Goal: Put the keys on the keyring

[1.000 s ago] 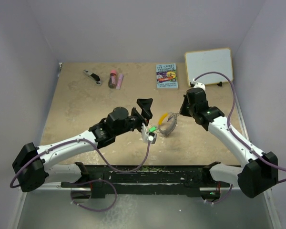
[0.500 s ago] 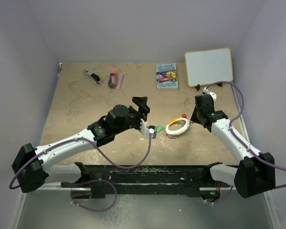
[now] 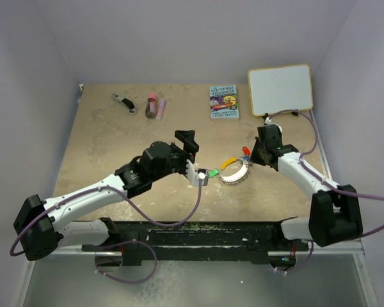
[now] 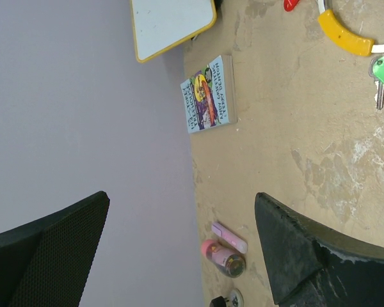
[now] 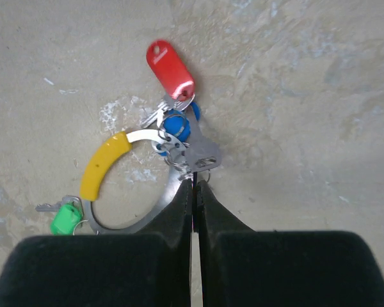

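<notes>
The right gripper point(image 5: 193, 185) was clenched, fingers pressed flat together with no gap. Its tips were at the head of a silvery key by the keyring point(image 5: 115, 153), right where the bunch hung. The blue key point(image 5: 179, 125) sat just ahead of those tips, and the red key point(image 5: 171, 69) lay farther out beyond it. The green key point(image 5: 67, 219) was off to the fingers' left, at the yellow stretch's end. Whether the silvery key was actually pinched between the pads was hard to tell from that angle. The left gripper point(image 4: 182, 198) hung released, jaws wide and empty (the green key lay past its right finger, not between the two). The danger was a shove: shut fingers nudging the ring could skate it across the table point(image 5: 307, 96). That might shake the green key loose if it was only resting there, and a nudge wouldn't thread it either.
</notes>
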{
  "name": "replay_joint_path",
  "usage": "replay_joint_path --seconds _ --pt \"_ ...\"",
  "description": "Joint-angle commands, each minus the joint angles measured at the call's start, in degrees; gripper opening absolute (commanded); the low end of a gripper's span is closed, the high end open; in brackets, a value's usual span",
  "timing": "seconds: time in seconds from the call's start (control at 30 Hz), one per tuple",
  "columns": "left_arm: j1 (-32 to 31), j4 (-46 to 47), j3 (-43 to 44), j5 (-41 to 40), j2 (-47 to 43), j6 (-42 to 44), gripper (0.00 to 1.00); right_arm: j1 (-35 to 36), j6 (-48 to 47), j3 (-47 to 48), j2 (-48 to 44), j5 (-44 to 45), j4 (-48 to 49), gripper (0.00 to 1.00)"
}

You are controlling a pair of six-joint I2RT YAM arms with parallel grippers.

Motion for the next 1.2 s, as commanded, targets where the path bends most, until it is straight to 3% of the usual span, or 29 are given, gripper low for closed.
replay_joint_path --seconds 0.0,0.07,0.17,0.37,0.47,0.5,0.53,0.57,0.7,0.83,0.97,1.17 --pt "0.23 0.32 -0.33 -1.44 -2.28 -1.58 0.98 -0.18 0.25 -0.99 3.05 -3.76 3.98 0.05" --pt "0.20 -0.23 -0.20 -1.96 -2.71 -1.63 0.98 -0.18 0.86 -1.48 2.34 -3.50 2.16 0.28" --pt "0.44 -0.43 -0.27 -2.73 -3.08 -1.18 0.98 -0.18 1.89 -1.26 -0.85 -1.57 -1.09 0.49" --pt "1.30 -0.08 -0.42 -2.70 -3.17 -1.37 0.98 -0.18 0.86 1.97 -5.28 3.57 -5.13 0.59" --pt "4.02 -0.03 1.12 -3.44 -2.58 -5.05 0.98 -0.18 -1.03 1.44 -6.05 -0.93 -1.90 0.59" --pt "5.83 -0.75 2.76 -3.59 -2.09 -7.91 0.98 -0.14 -1.33 0.63 -6.79 -4.17 0.39 0.63" --pt "8.18 -2.30 4.70 -3.68 -1.34 -11.01 0.98 -0.17 -1.75 -0.06 -7.63 -5.65 2.60 0.78" --pt "10.27 -3.79 7.12 -4.08 -0.58 -14.89 0.98 -0.18 -2.07 -0.21 -8.32 -5.01 3.95 0.83" --pt "16.48 -11.19 14.68 -6.32 1.06 -29.49 0.98 -0.17 -5.35 1.37 -10.77 -4.07 7.73 0.88" --pt "17.54 -15.21 17.77 -6.22 -2.02 -44.64 0.98 -0.18 -2.64 2.92 -13.91 0.04 9.37 1.00" --pt "21.43 -17.50 18.66 -8.05 -4.01 -59.23 0.98 -0.18 -6.91 6.63 -14.79 4.00 7.03 0.99" --pt "25.60 -16.48 16.37 -8.74 -7.79 -65.33 0.98 -0.18 -9.31 5.92 -16.71 3.09 7.01 1.00"
